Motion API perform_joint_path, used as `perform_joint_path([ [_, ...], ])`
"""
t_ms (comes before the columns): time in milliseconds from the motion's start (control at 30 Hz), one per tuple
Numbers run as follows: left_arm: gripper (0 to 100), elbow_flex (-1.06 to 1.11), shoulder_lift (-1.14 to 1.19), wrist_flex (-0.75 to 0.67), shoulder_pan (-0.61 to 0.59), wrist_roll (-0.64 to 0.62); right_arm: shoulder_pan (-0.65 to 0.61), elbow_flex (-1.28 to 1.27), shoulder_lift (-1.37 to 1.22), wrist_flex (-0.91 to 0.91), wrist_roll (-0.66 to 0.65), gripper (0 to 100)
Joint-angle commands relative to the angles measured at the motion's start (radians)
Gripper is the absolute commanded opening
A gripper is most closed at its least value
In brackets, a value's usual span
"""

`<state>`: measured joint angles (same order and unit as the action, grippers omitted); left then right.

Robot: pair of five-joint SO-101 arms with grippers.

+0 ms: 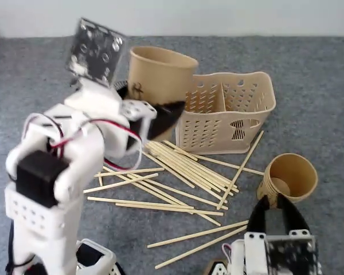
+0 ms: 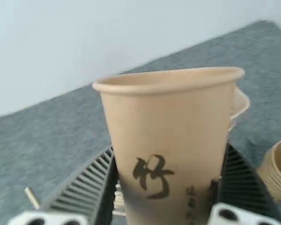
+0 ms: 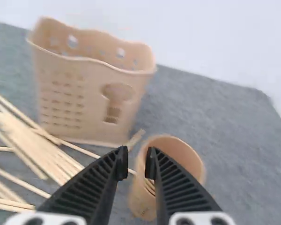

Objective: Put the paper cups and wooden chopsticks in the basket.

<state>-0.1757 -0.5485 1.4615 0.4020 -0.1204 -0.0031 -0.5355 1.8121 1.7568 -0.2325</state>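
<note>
The left gripper [image 2: 168, 185] has its jaws clamped on an upright paper cup [image 2: 168, 122]. The basket [image 1: 241, 129] stands just beside it, toward the right arm's side

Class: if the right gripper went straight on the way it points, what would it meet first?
Probably the tipped paper cup just ahead of the right gripper; the basket stands farther off, though depth is unclear.

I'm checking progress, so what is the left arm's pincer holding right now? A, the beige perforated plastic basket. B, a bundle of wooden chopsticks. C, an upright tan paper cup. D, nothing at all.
C: the left pincer is closed on either side of the tan paper cup, which stands upright with its open rim on top.
</note>
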Motion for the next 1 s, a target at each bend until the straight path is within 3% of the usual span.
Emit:
perform_joint_path([
  [0, 31, 0.131, -0.110, -0.143, 0.075, -0.012, -0.257, 0.066, 0.004, 0.041, 0.092, 7.9],
  [167, 31, 0.378, -0.226, -0.336, 0.173, -0.014, -0.478, 0.077, 0.004, 0.041, 0.150, 7.9],
  [433, 31, 0.731, -0.345, -0.749, 0.295, -0.207, -0.495, 0.137, 0.005, 0.041, 0.160, 7.9],
  [600, 30, 0.894, -0.345, -0.988, 0.336, -0.222, -0.496, 0.290, 0.005, 0.041, 0.163, 7.9],
  [733, 26, 0.951, -0.344, -1.106, 0.382, -0.224, -0.503, 0.351, 0.005, 0.041, 0.218, 8.3],
  [967, 23, 1.003, -0.342, -1.218, 0.460, -0.224, -0.696, 0.494, 0.002, 0.030, 0.278, 8.3],
])
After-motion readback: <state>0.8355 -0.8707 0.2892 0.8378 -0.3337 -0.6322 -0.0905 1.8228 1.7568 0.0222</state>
